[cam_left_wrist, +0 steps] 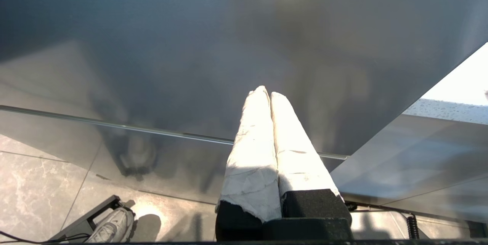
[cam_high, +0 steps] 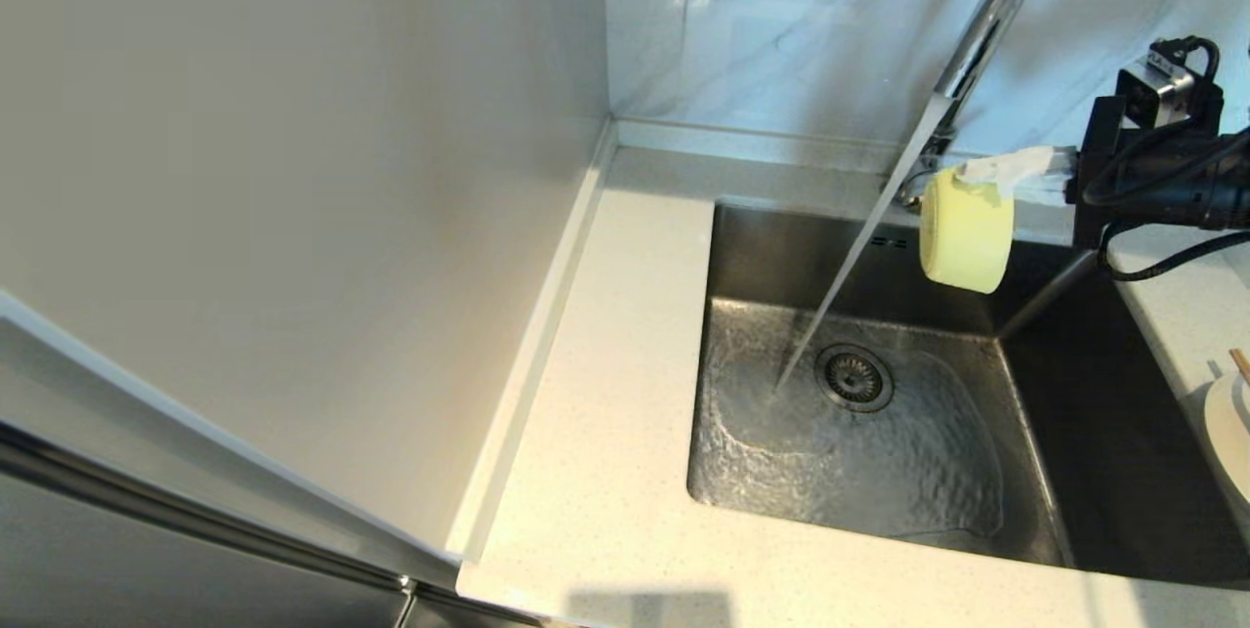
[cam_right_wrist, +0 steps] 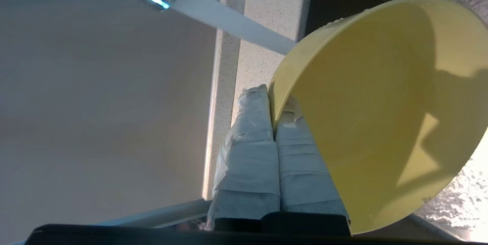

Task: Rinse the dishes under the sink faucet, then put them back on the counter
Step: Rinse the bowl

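Note:
My right gripper point(cam_high: 977, 176) is shut on the rim of the pale-yellow bowl point(cam_high: 965, 230), holding it tipped on its side above the back of the sink point(cam_high: 1104, 433). The bowl point(cam_right_wrist: 385, 111) hangs just right of the water stream point(cam_high: 850, 267), which pours slanting from the chrome faucet point(cam_high: 986, 18) down beside the drain strainer point(cam_high: 854, 377). The bowl's hollow faces the wrist camera, and the gripper point(cam_right_wrist: 273, 102) pinches its rim. The white plate point(cam_high: 1232, 433) and a brown chopstick tip point(cam_high: 1240, 364) show at the right edge on the counter point(cam_high: 605, 433). My left gripper point(cam_left_wrist: 265, 92) is shut and empty, parked off to the side of the counter.
Water ripples over the basin floor. A tall beige side panel point(cam_high: 293, 218) rises along the counter's left edge, and a marble-veined wall panel point(cam_high: 781, 22) stands behind the sink. A person's shoe point(cam_left_wrist: 110, 226) rests on the floor below.

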You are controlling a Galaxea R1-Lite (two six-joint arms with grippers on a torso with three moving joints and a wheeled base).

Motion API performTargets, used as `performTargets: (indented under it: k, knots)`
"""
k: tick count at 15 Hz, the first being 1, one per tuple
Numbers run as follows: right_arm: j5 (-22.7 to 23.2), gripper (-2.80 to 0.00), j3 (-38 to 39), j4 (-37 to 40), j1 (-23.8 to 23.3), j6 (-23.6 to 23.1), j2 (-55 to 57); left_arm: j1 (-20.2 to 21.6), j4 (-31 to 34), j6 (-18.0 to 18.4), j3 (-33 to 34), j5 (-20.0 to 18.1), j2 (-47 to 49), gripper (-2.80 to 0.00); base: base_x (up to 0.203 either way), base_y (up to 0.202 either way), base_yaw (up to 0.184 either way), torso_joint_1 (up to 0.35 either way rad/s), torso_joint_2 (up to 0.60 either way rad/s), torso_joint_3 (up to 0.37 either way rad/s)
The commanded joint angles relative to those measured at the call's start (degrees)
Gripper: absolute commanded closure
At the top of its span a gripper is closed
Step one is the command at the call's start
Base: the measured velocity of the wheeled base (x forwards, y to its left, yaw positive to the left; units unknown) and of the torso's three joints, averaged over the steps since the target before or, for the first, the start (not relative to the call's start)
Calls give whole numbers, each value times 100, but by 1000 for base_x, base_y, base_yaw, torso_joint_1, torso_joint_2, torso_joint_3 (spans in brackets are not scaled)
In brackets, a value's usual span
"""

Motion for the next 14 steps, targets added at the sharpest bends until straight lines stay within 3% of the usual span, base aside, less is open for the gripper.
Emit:
performTargets:
  k: [1,9,14]
  knots:
    - [29,0,-136,-5,102,21,239,0,0,-1,0,-1,0,0,0,0,0,0,0,0]
    - [20,0,-377,13,432,39,276,0,0,-1,0,-1,0,0,0,0,0,0,0,0]
    - [29,0,-378,4,440,303,234,0,0,-1,0,-1,0,0,0,0,0,0,0,0]
